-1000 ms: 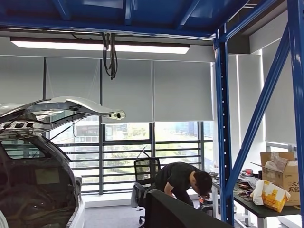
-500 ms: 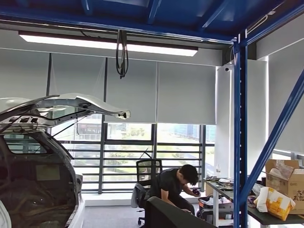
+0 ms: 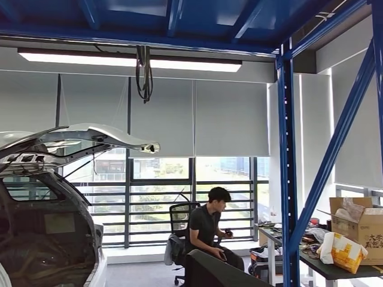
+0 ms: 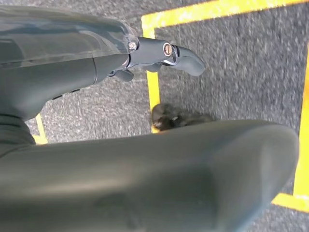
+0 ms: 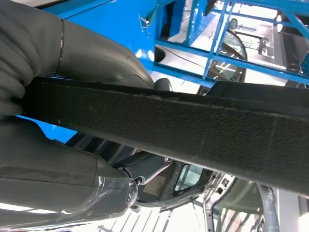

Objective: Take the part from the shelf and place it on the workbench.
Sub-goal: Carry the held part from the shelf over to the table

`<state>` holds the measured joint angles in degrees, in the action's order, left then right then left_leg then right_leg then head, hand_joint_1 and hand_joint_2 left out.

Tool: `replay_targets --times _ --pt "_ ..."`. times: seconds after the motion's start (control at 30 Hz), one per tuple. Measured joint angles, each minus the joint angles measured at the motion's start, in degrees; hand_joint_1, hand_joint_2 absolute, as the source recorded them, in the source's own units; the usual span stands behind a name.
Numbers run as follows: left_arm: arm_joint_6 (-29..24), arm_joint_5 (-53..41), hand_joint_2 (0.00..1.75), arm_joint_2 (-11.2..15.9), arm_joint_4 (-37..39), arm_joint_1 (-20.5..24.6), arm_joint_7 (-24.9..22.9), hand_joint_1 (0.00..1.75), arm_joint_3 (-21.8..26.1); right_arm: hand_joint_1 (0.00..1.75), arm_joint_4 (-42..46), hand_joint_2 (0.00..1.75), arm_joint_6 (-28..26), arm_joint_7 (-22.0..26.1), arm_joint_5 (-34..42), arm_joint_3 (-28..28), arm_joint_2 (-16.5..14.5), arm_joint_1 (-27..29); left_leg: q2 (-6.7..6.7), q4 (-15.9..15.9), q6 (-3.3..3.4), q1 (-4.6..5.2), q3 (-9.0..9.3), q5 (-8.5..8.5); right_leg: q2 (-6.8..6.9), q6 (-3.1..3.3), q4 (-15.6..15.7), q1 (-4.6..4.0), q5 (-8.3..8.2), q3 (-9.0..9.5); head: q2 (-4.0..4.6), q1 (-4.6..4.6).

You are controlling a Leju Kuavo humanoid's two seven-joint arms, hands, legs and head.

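Already my right hand [image 5: 43, 116] grips the black part [image 5: 182, 130], left hand [image 4: 109, 63] hanging loose and holding nothing; bench [image 3: 334, 270] placement remains.

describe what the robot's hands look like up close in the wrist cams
The left hand has a smooth, glossy dark grey cover and a slim dark finger with round silver pivot screws at its links. The right hand has a grey ribbed cover, thick rounded grey parts with a shiny film-like surface, and a small metal screw at a joint.
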<state>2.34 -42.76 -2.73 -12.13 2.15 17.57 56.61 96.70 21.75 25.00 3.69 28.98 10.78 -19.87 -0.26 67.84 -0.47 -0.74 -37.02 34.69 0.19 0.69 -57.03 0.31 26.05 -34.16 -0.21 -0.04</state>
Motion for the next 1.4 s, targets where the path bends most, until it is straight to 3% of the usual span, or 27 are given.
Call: replay_targets --times 0.07,0.1,0.13,0.2,0.23,0.27,0.37,0.4,0.43,0.47,0.53,0.6,0.63,0.67,0.73,0.77,0.83,0.9,0.93,1.03,1.07,1.1,1.13,1.2,1.27,1.33,1.4 --pt "0.0 -0.2 1.75 0.0 0.0 -0.1 0.0 0.00 0.0 1.75 0.0 1.75 0.0 0.0 0.2 0.0 0.0 0.2 0.00 5.8 -0.45 -0.24 -1.59 2.65 0.09 -0.11 -0.1 0.06 -0.48 -0.68 0.01 0.00" --pt "0.0 -0.4 1.75 0.0 0.0 -0.1 0.0 0.00 0.1 1.75 0.0 1.75 0.0 0.0 0.2 0.0 0.0 0.4 0.01 5.7 -0.63 -0.37 -0.95 2.36 0.10 -0.26 -0.2 0.13 -0.72 -1.05 0.01 0.00" --pt "0.0 -0.5 1.75 0.0 0.0 -0.1 0.0 0.00 0.1 1.75 0.0 1.75 0.0 0.0 0.3 0.0 0.0 0.4 0.01 3.4 -0.80 -0.53 0.72 1.18 0.08 -0.46 -0.4 0.26 -0.92 -1.41 0.01 0.00" --pt "0.0 -0.7 1.75 0.0 0.0 0.1 0.1 0.00 0.1 1.75 0.0 1.75 0.0 0.0 0.4 0.0 0.0 0.5 -0.01 -4.6 -1.15 -0.81 5.57 -1.69 0.02 -1.02 -0.9 0.41 -1.28 -2.18 0.01 0.00" --pt "0.0 -0.9 1.75 0.0 0.0 0.2 0.1 0.00 0.1 1.75 0.0 1.75 0.0 0.0 0.4 0.0 0.0 0.5 -0.09 -7.6 -1.06 -0.86 7.13 -2.55 -0.02 -1.39 -1.3 0.40 -1.49 -2.57 0.01 -0.01" --pt "0.0 -0.9 1.75 0.0 0.0 0.2 0.2 0.00 0.1 1.75 0.1 1.75 0.0 0.1 0.4 -0.1 0.1 0.5 -0.17 -9.3 -0.84 -0.83 7.90 -2.97 -0.06 -1.79 -1.5 0.36 -1.79 -2.90 0.01 -0.01" --pt "0.0 -1.1 1.75 -0.1 0.0 0.1 0.3 0.00 0.1 1.75 0.2 1.75 0.0 0.2 0.5 -0.2 0.2 0.8 -0.16 -9.5 0.55 -0.49 7.26 -3.70 -0.20 -3.00 -1.5 0.58 -2.63 -3.40 0.01 -0.01" --pt "0.0 -1.2 1.75 -0.1 0.0 0.0 0.3 0.00 0.2 1.75 0.2 1.75 0.0 0.2 0.5 -0.3 0.3 1.0 -0.06 -9.5 1.09 -0.46 6.95 -4.13 -0.24 -3.32 -1.9 0.69 -1.96 -3.66 0.01 -0.01" --pt "0.0 -1.3 1.75 0.0 0.0 0.0 0.4 0.00 0.2 1.75 0.2 1.75 0.0 0.2 0.5 -0.4 0.4 1.2 0.06 -9.5 1.64 -0.47 6.53 -4.62 -0.28 -3.55 -3.4 0.78 -0.30 -4.20 0.01 -0.02" --pt "0.0 -1.4 1.75 0.0 0.0 0.1 0.4 0.00 0.2 1.75 0.2 1.75 0.0 0.2 0.5 -0.4 0.4 1.3 0.18 -9.5 2.10 -0.45 6.02 -5.11 -0.30 -3.69 -5.8 0.85 2.13 -4.98 0.01 -0.02" --pt "0.0 -1.7 1.75 0.0 0.0 0.1 0.5 0.00 0.3 1.75 0.2 1.75 0.0 0.3 0.5 -0.5 0.5 1.4 0.33 -9.5 2.62 -0.05 4.86 -5.99 -0.28 -3.75 -13.7 0.83 7.51 -6.94 0.01 -0.02" --pt "0.0 -1.8 1.75 0.0 0.0 0.1 0.5 0.00 0.5 1.75 0.2 1.75 0.0 0.3 0.5 -0.5 0.5 1.8 0.46 -9.4 2.84 0.43 3.71 -6.85 -0.29 -3.53 -18.4 0.70 9.29 -6.97 0.01 -0.02" --pt "0.0 -1.8 1.75 0.0 0.0 0.1 0.5 0.00 0.5 1.75 0.2 1.75 0.0 0.3 0.5 -0.5 0.5 2.0 0.47 -9.4 2.90 0.67 3.20 -7.25 -0.29 -3.20 -17.1 0.55 8.42 -5.25 0.01 -0.02" --pt "0.0 -1.8 1.75 0.0 0.0 0.1 0.5 0.00 0.5 1.75 0.2 1.75 0.0 0.3 0.5 -0.5 0.5 2.0 0.46 -9.4 2.93 0.90 2.77 -7.64 -0.31 -2.70 -13.7 0.30 7.08 -2.54 0.01 -0.02" --pt "0.0 -1.8 1.75 -0.1 0.0 0.1 0.6 0.00 0.6 1.75 0.4 1.75 0.0 0.3 0.5 -0.6 0.5 1.9 0.45 -9.4 2.84 1.15 2.15 -8.34 -0.34 -1.26 -4.6 -0.41 5.33 3.74 0.01 -0.01" --pt "0.0 -1.8 1.75 -0.2 0.0 0.1 0.6 0.00 0.6 1.75 0.5 1.75 0.0 0.4 0.5 -0.6 0.5 1.9 0.45 -9.4 2.65 1.14 1.97 -8.69 -0.36 -0.74 -1.3 -0.76 5.15 5.75 0.01 0.00" --pt "0.1 -1.9 1.75 -0.3 0.0 0.1 0.7 0.00 0.6 1.75 0.7 1.75 -0.1 0.4 0.5 -0.7 0.5 1.8 0.47 -9.6 2.03 0.89 1.71 -9.45 -0.37 -0.31 1.3 -1.25 5.07 6.99 0.01 0.00" --pt "0.1 -2.2 1.75 -0.3 0.0 0.1 0.7 0.00 0.6 1.75 0.7 1.75 -0.1 0.4 0.5 -0.7 0.4 1.9 0.36 -9.5 1.39 0.69 1.40 -9.31 -0.19 -0.03 2.0 -1.13 3.97 6.65 0.01 -0.01" --pt "0.1 -2.3 1.75 -0.3 0.0 0.1 0.7 0.00 0.6 1.75 0.7 1.75 0.0 0.4 0.5 -0.6 0.4 1.9 0.29 -8.6 1.09 0.68 1.00 -7.98 -0.05 0.20 2.3 -0.96 3.30 6.25 0.01 -0.01" --pt "0.1 -2.4 1.75 -0.3 0.0 0.0 0.7 0.00 0.6 1.75 0.7 1.75 0.0 0.5 0.5 -0.6 0.3 2.0 0.20 -0.2 0.18 0.29 -1.36 -0.33 0.28 0.53 2.4 -0.68 1.49 4.14 0.01 0.00" --pt "0.1 -2.5 1.75 -0.3 0.0 0.1 0.7 0.00 0.6 1.75 0.7 1.75 0.0 0.5 0.5 -0.6 0.3 2.2 0.21 3.1 -0.12 0.10 -1.91 1.17 0.37 0.43 2.3 -0.65 0.95 3.29 0.01 0.00" --pt "0.1 -2.6 1.75 -0.3 0.0 0.1 0.7 0.00 0.6 1.75 0.7 1.75 0.1 0.5 0.5 -0.6 0.3 2.3 0.21 5.2 -0.41 -0.07 -1.85 1.38 0.45 0.29 2.1 -0.57 0.44 2.40 0.01 0.00" --pt "0.1 -2.7 1.75 -0.2 0.0 0.1 0.7 0.00 0.6 1.75 0.7 1.75 0.2 0.5 0.5 -0.6 0.3 2.3 0.21 5.5 -0.72 -0.26 -0.97 0.35 0.50 0.07 1.8 -0.43 0.00 1.45 0.01 0.00" --pt "0.1 -2.9 1.75 -0.2 0.0 0.1 0.7 0.00 0.6 1.75 0.7 1.75 0.3 0.7 0.6 -0.6 0.3 2.4 0.22 0.6 -1.37 -0.78 3.32 -2.81 0.53 -0.52 0.6 -0.06 -0.65 -0.47 0.01 0.00" --pt "0.2 -3.1 1.75 -0.3 0.0 0.2 0.8 0.00 0.6 1.75 0.8 1.75 0.5 1.0 0.6 -0.6 0.3 2.3 0.07 -6.8 -1.53 -1.00 8.18 -3.10 0.49 -1.21 -0.9 0.06 -0.99 -2.18 0.01 0.01" --pt "0.2 -3.4 1.75 -0.3 0.0 0.3 0.9 0.00 0.6 1.75 0.8 1.75 0.6 1.4 0.0 -0.6 0.3 2.3 -0.14 -10.1 -0.72 -0.78 9.80 -1.85 0.44 -1.98 -1.6 0.02 -1.53 -3.16 0.01 0.01" --pt "0.2 -3.7 1.75 -0.2 0.0 0.2 1.0 0.00 0.6 1.75 0.8 1.75 0.8 2.0 -0.7 -0.6 0.5 2.3 -0.08 -10.2 0.59 -0.67 9.26 -2.14 0.38 -2.74 -1.7 0.24 -1.93 -3.56 0.01 -0.01"
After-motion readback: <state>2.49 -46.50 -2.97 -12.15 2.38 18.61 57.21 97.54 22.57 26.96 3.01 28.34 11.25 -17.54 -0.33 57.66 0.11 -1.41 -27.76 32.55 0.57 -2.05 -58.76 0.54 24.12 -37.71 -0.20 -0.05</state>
